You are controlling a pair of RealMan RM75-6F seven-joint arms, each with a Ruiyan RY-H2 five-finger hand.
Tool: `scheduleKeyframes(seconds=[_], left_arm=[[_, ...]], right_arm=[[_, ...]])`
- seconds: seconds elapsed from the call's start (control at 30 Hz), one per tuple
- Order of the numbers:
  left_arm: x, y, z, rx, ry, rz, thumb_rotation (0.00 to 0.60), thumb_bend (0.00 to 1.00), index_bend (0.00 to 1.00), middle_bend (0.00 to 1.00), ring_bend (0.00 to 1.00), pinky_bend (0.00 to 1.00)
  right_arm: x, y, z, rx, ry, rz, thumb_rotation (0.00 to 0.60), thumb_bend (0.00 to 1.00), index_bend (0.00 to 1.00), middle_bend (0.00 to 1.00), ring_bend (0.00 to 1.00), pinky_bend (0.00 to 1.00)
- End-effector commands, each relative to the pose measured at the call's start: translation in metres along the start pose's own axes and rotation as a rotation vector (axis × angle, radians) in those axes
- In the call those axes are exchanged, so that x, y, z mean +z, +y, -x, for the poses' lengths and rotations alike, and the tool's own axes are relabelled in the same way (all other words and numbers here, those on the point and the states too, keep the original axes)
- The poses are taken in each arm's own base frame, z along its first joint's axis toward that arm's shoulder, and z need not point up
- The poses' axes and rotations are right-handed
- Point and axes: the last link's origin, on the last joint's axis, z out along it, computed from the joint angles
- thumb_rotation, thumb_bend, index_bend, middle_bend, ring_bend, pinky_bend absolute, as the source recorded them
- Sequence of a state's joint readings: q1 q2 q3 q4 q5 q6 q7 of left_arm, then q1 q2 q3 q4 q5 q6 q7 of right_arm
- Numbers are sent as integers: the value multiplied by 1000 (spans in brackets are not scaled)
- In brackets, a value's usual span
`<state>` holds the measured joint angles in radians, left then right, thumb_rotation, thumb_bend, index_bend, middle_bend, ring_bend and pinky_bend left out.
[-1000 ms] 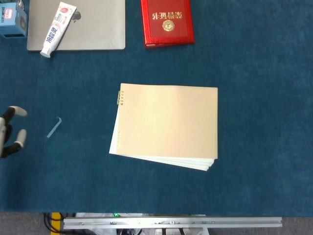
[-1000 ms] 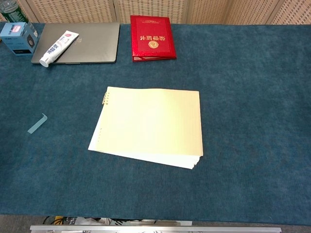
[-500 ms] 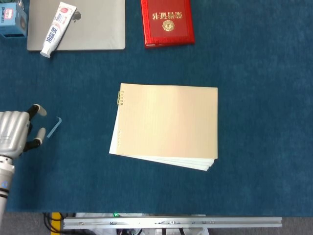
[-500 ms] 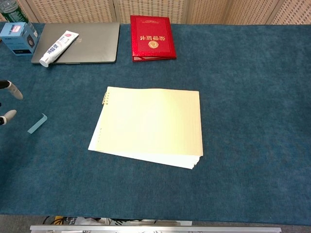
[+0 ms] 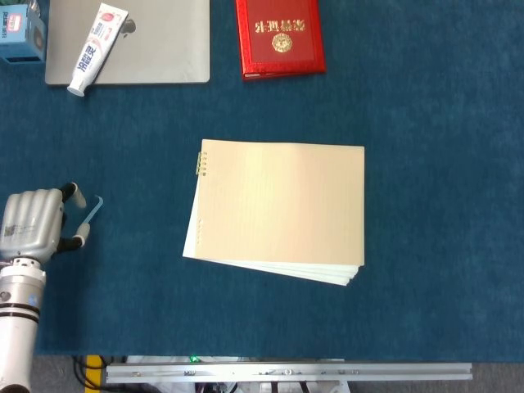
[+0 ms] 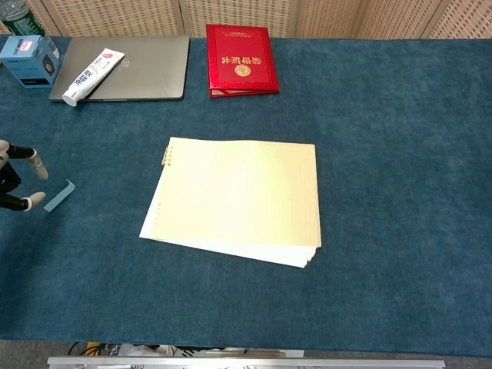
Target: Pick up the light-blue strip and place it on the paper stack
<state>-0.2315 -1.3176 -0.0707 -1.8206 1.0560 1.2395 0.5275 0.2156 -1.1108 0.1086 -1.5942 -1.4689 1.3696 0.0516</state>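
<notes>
One hand (image 5: 34,225), the left, shows at the left edge, empty, its fingers (image 6: 34,163) spread just to the left of the strip. Flat on the bench (image 5: 442,164), the strip (image 5: 92,212) lies well left of the paper stack (image 5: 278,209). Far off sit a laptop (image 5: 155,41) and a red booklet (image 5: 278,37).

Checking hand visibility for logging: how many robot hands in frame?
1. The left hand is at the table's left edge, beside the light-blue strip. The right hand shows in neither view.
</notes>
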Motion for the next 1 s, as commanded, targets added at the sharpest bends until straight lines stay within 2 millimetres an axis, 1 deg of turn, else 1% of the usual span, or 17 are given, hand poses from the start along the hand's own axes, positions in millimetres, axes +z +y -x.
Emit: scheduleKeyframes(seconds=[0.03, 0.27, 0.5, 0.77, 1.0], left_arm=[[4, 3, 6, 4, -8, -18, 600, 288, 450, 1000, 1000, 1000], [9, 6, 17, -2, -43, -58, 600, 288, 452, 1000, 1000, 1000], [15, 10, 24, -5, -54, -77, 600, 288, 455, 1000, 1000, 1000], [22, 13, 26, -2, -46, -105, 600, 288, 454, 1000, 1000, 1000], [24, 16, 28, 3, -58, -120, 600, 288, 453, 1000, 1000, 1000]], right_arm=[[0, 1, 2, 1, -7, 1, 600, 260, 344, 377, 323, 333], [-1, 3, 4, 4, -17, 9, 600, 260, 344, 377, 324, 333], [-2, 5, 4, 5, -24, 15, 600, 260, 344, 377, 329, 333], [-5, 10, 3, 6, -24, 29, 600, 260, 344, 377, 337, 333], [-6, 12, 2, 10, -23, 36, 600, 259, 344, 377, 342, 333]])
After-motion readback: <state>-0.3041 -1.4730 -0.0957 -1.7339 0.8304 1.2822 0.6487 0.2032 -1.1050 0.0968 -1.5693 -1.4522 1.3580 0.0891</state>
